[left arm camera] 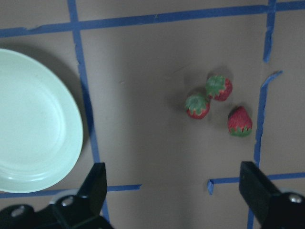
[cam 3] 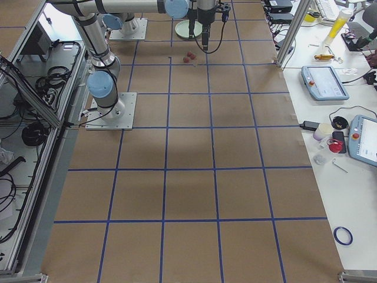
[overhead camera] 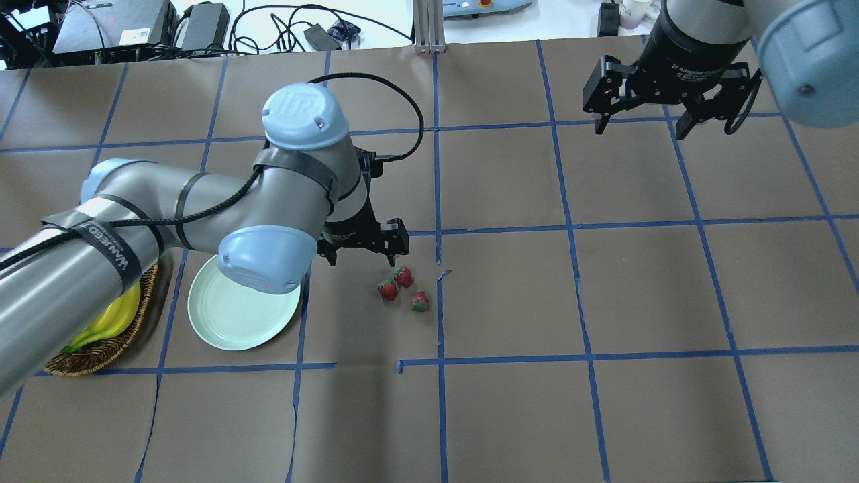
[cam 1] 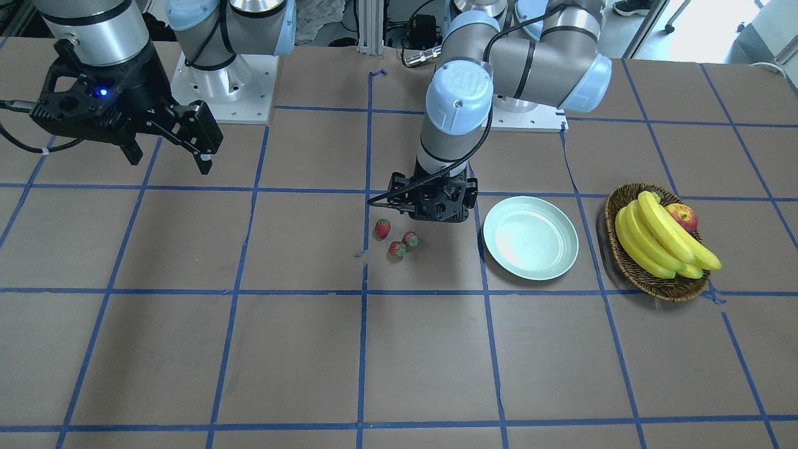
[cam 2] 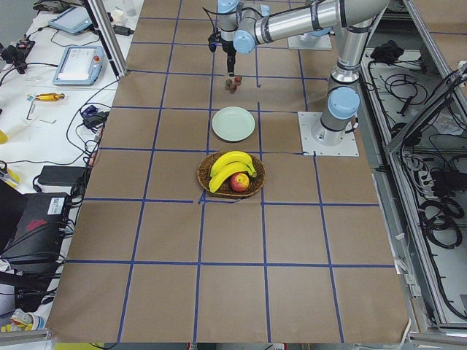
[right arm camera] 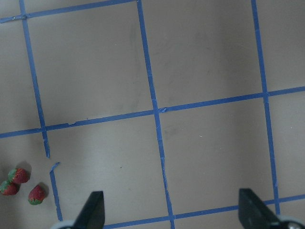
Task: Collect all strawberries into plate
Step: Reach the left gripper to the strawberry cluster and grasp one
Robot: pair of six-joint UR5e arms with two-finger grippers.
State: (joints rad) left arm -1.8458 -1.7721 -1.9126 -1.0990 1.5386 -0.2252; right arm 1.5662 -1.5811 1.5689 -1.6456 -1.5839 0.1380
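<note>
Bright even light, soft shadows

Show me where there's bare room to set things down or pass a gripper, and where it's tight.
The plate is bare inside. Bare paper lies between its rim and the strawberries. The squares under the right gripper are bare too. Crowded: the three berries cluster closely beside the open left gripper, and bananas fill the wicker basket.

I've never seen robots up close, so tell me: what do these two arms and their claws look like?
The left arm and right arm are silver-grey tubes with rounded pale-blue joint caps, one bearing a UR logo. A black cable runs along the left arm, held by black bands. The left gripper and right gripper are black, angular, two-fingered; a blue light glows on the right one.
</note>
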